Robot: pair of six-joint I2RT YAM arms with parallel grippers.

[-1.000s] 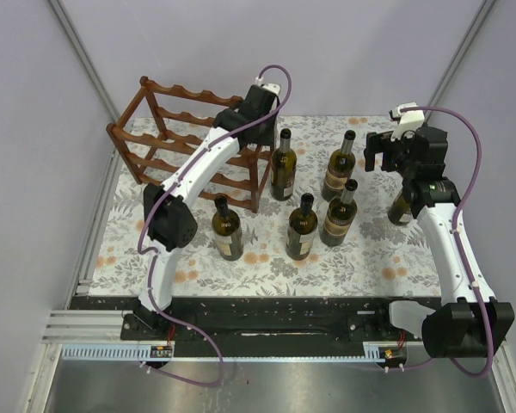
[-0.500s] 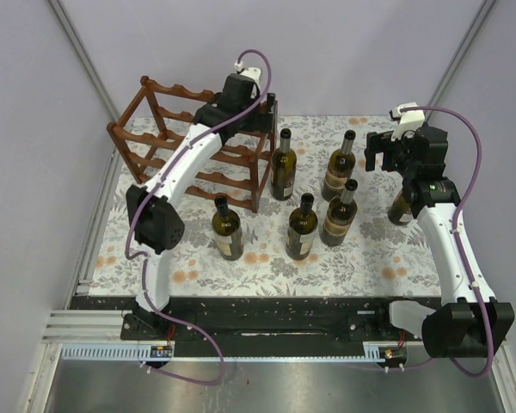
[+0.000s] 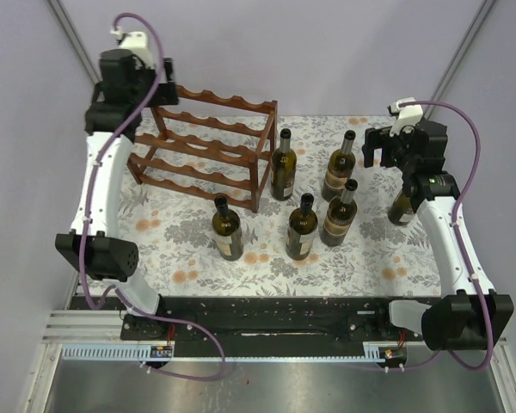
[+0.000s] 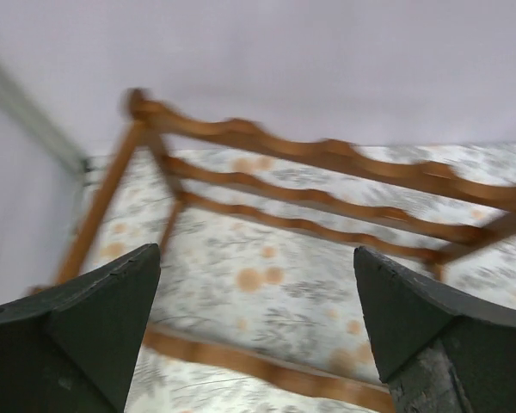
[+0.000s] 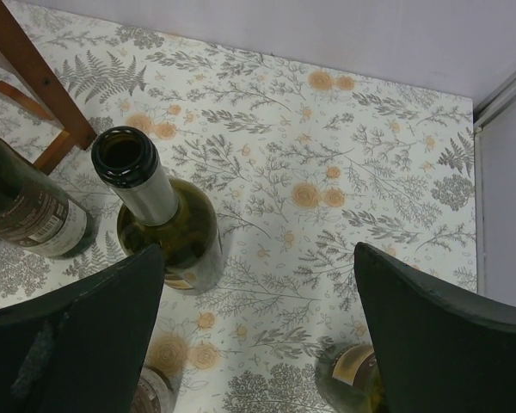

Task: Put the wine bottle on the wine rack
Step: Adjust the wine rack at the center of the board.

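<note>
Counter (image 3: 370, 249) below me is covered by a floral cloth (image 5: 370, 155): grey ferns & leaves w/ small orange blooms on white, lying flat. Behind it is a plain lilac-grey back wall (image 3: 327, 52), w/ side walls L (image 3: 26, 172) & R (image 3: 507, 129) in the same colour. Metal corner strip (image 3: 69, 30) runs diag. down where back & L walls meet; another on the R (image 3: 460, 60). Near edge: black base plate (image 3: 275, 314), speckled w/ pale bits. White slotted duct (image 3: 95, 351) just in front of it. Grey sheet metal (image 3: 284, 391) at the very bottom.
</note>
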